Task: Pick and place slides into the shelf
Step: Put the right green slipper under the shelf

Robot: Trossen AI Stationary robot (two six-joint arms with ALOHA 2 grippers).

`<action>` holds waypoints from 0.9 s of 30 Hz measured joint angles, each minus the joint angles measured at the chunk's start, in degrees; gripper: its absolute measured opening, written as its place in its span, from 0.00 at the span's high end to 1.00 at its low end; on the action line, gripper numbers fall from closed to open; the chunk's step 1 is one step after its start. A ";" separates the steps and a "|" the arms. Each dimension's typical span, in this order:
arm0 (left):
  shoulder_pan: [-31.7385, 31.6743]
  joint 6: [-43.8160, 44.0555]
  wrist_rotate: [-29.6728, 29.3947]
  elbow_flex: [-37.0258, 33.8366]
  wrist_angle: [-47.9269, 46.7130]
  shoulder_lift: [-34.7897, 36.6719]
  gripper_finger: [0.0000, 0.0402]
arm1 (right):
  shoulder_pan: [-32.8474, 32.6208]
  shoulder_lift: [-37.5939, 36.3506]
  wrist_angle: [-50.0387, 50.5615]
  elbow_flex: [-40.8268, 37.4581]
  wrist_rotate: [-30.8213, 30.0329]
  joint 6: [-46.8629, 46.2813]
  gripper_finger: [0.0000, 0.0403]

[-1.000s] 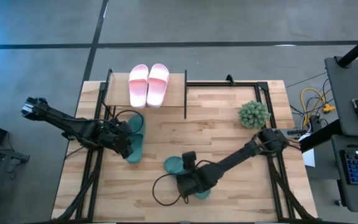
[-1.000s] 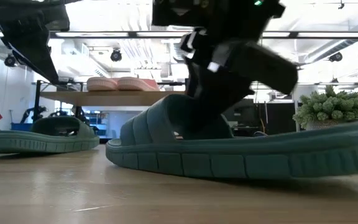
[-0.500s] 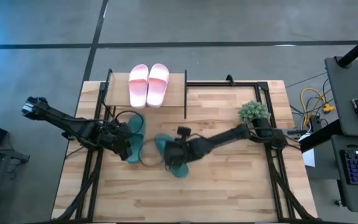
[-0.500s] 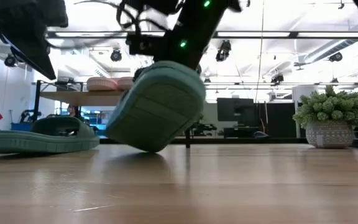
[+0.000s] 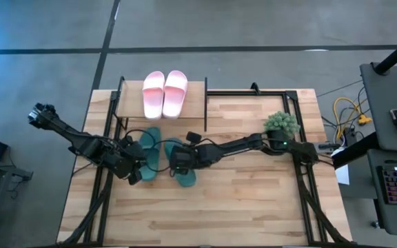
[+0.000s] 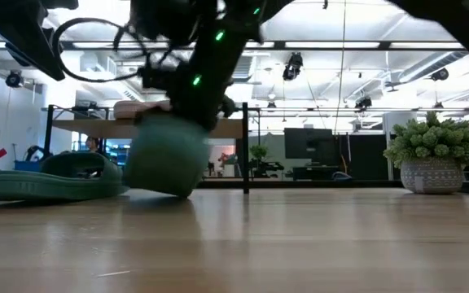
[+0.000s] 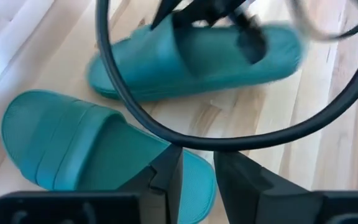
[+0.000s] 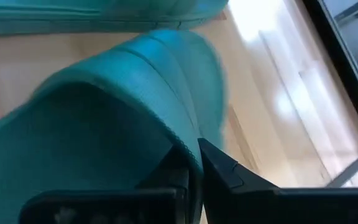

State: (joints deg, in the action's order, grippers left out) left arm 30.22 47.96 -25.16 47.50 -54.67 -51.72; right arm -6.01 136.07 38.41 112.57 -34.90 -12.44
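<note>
From the high view, the two pink slides (image 5: 165,93) lie side by side on the top board of the shelf (image 5: 131,103), at 11 o'clock on the tabletop (image 5: 253,200). The two green slides are just in front of the shelf, near the centre-left. The right pincer (image 5: 178,162) reaches across from 3 o'clock and is clenched on the strap of one green slide (image 5: 182,165). The left pincer (image 5: 134,173) comes from 9 o'clock and hovers above the heel end of the other green slide (image 5: 148,148). A small potted plant (image 5: 281,125) stands at 2 o'clock.

In the low view, the carried slide (image 6: 163,155) hangs tilted, its low end close to the wood, while the other one (image 6: 51,181) lies flat at 9 o'clock.

The left wrist view shows the left pincer's fingers (image 7: 173,177) partly parted well above the resting slide (image 7: 92,155); they do not grip it.

The right wrist view shows the strap (image 8: 123,106) caught between the right pincer's fingers (image 8: 219,168).

I judge the step is carrying a green slide toward the shelf. The next move needs to set it down on the tabletop beside the other green slide.
</note>
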 joint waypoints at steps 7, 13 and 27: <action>0.35 1.23 0.03 -0.04 -0.20 0.00 0.81 | 1.00 5.04 2.27 9.25 -1.18 1.43 0.97; 0.33 1.20 -0.23 -0.06 -0.33 0.00 0.81 | 1.91 5.53 4.06 11.30 4.41 0.28 0.89; 0.28 1.18 -0.25 -0.24 -2.03 0.00 0.81 | 0.62 4.54 11.31 12.12 6.53 -1.17 0.61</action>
State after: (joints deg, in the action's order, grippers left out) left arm 30.50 49.15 -25.41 47.27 -56.70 -51.72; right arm -5.39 140.62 49.72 124.68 -28.37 -13.61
